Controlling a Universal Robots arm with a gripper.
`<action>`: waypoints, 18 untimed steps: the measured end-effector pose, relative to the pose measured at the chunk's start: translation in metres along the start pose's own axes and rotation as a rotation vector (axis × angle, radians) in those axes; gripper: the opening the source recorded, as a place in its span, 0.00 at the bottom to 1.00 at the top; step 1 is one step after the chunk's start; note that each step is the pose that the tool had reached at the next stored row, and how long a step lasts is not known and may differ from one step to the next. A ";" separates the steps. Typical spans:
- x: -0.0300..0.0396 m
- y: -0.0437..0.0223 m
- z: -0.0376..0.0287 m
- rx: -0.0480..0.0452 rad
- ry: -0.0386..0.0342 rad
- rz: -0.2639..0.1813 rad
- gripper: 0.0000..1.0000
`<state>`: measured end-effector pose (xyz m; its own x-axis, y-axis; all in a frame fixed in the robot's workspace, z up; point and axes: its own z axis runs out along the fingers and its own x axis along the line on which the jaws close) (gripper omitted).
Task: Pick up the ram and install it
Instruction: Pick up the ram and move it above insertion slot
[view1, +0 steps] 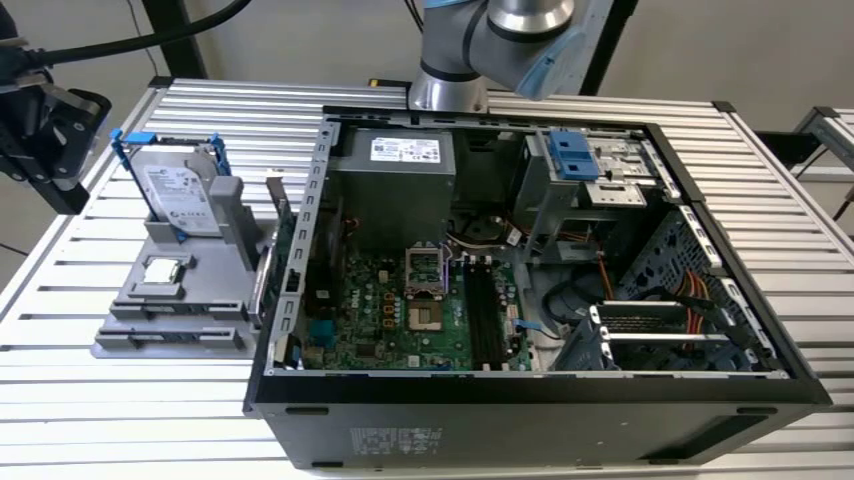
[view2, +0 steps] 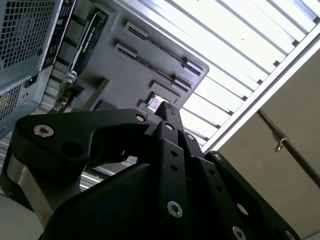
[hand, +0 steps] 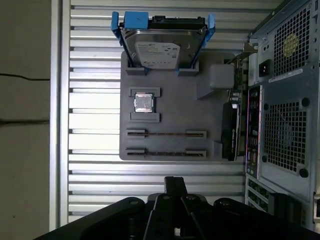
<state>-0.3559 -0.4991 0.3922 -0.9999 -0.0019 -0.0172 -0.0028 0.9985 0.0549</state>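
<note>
Grey tray (hand: 175, 112), hard drive (hand: 160, 47), chip (hand: 144, 103), black tool (hand: 175, 181)

Black screw-studded gripper (view2: 167, 112), silver-blue arm (view1: 518, 22)

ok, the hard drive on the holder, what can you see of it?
The hard drive is a boxy silver metal unit with a white label on its face, held in a blue plastic frame with tabs at the top corners. It stands on edge, leaning back slightly, lower end seated in a slot of the grey holder on the slatted table, on the exterior view's left of the open computer case. Only the frame and holder touch it.
</note>
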 end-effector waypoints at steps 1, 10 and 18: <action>0.0000 0.0000 0.0000 0.0000 0.0001 -0.002 0.00; 0.0000 0.0000 0.0000 -0.0004 0.0015 -0.027 0.00; 0.0000 0.0000 0.0000 -0.0009 0.0028 -0.050 0.00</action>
<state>-0.3559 -0.4991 0.3922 -0.9985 -0.0523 -0.0172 -0.0532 0.9971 0.0549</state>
